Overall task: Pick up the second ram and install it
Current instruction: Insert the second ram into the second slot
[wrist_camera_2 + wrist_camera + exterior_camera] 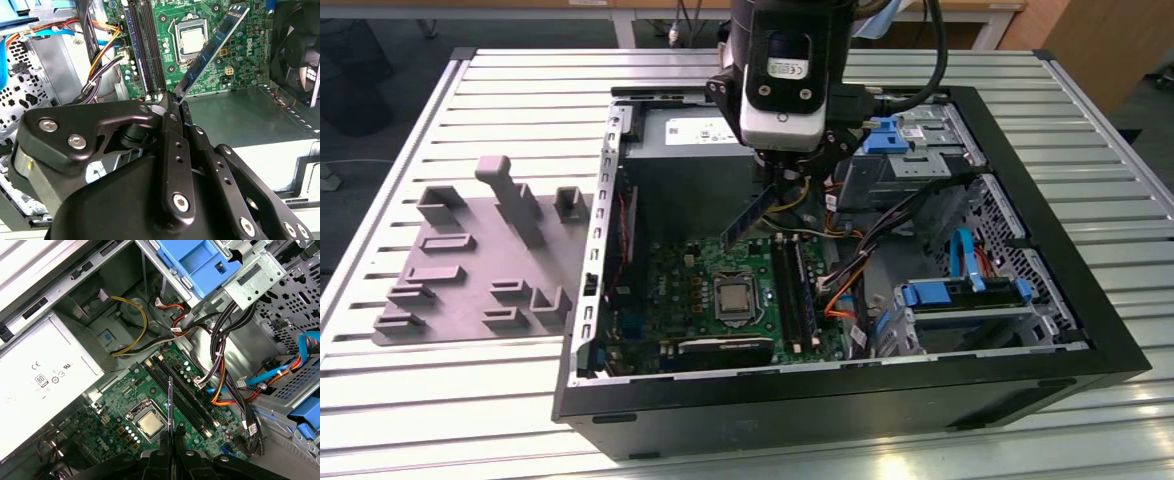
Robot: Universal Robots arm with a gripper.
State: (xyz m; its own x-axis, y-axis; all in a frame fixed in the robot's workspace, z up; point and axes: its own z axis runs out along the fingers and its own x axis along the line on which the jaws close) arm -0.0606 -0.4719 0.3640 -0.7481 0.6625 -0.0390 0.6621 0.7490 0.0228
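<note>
The second ram hung tilted in the air above the green motherboard, over the open computer case, seen edge-on in the first wrist view. The gripper had its jaws closed on the stick's one end. The black memory slots lay below, just beside the processor. A grey holder tray sat on the bench, beside the case.

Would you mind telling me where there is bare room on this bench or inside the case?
Free: the slatted table around the grey holder tray, and the bare case floor between the cable bundle and the perforated panel. Crowded: the cable bundle beside the memory slots, and the space above the motherboard, where the gripper holds the second ram.
</note>
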